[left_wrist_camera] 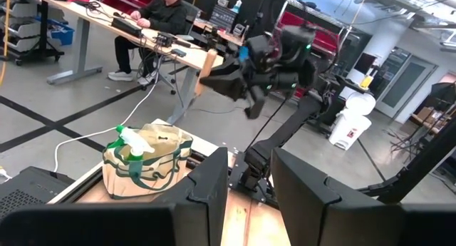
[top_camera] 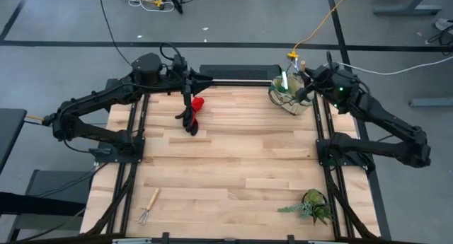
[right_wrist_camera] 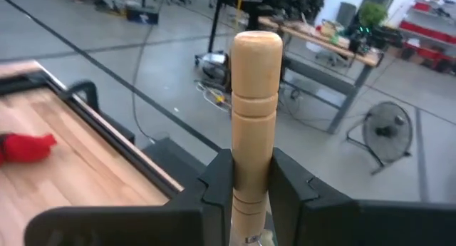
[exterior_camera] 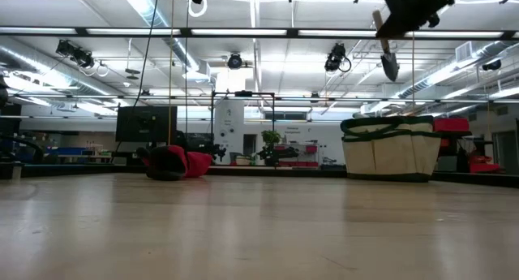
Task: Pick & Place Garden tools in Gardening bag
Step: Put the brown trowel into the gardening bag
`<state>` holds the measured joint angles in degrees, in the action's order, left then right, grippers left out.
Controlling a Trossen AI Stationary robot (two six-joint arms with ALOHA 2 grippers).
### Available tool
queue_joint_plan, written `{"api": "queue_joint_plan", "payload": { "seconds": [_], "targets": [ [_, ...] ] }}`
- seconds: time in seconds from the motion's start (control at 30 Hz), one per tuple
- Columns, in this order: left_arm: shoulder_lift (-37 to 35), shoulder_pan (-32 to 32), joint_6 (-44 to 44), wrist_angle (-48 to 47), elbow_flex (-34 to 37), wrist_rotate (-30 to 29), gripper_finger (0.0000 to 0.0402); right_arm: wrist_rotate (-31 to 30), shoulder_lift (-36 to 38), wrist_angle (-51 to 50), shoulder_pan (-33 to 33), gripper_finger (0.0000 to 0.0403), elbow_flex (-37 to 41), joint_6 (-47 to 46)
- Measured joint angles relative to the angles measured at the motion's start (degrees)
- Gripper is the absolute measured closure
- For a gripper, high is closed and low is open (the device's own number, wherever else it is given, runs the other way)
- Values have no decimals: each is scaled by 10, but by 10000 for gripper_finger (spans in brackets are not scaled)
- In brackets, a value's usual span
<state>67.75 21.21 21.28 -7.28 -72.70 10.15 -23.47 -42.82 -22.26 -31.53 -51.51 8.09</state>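
Right tool (right_wrist_camera: 246,182): clamped on the wooden handle of the trowel (exterior_camera: 388,61), blade hanging down, held in the air.
Gardening bag (top_camera: 290,95): directly below the right tool, at the counter's (top_camera: 233,166) far right corner; green plastic piece (left_wrist_camera: 130,140) standing in it.
Left tool (left_wrist_camera: 249,196): raised at the far left edge, fingers set narrowly apart, holding nothing.
Gloves (top_camera: 192,113): red and black, on the counter just beneath the left tool.
Rake (top_camera: 148,205): near left corner, well apart from both tools.
Plant (top_camera: 311,206): near right corner.

Right gripper (right_wrist_camera: 246,182) raised, fingers clamped — left arm waits.
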Motion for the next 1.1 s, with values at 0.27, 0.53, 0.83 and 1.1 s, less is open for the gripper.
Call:
{"api": "queue_joint_plan", "payload": {
  "seconds": [0.27, 0.53, 0.83, 1.1],
  "targets": [
    [0, 0, -1, 0, 0, 0, 287, -42, -1, 129, -54, 342, 108, -34],
    [0, 0, -1, 0, 0, 0, 287, -46, -1, 236, -94, 342, 181, -88],
    [0, 0, -14, 0, 0, 0, 287, -39, -1, 253, -115, 342, 218, -89],
    [0, 0, -14, 0, 0, -1, 287, -27, -1, 256, -117, 342, 243, -137]
  ]
}}
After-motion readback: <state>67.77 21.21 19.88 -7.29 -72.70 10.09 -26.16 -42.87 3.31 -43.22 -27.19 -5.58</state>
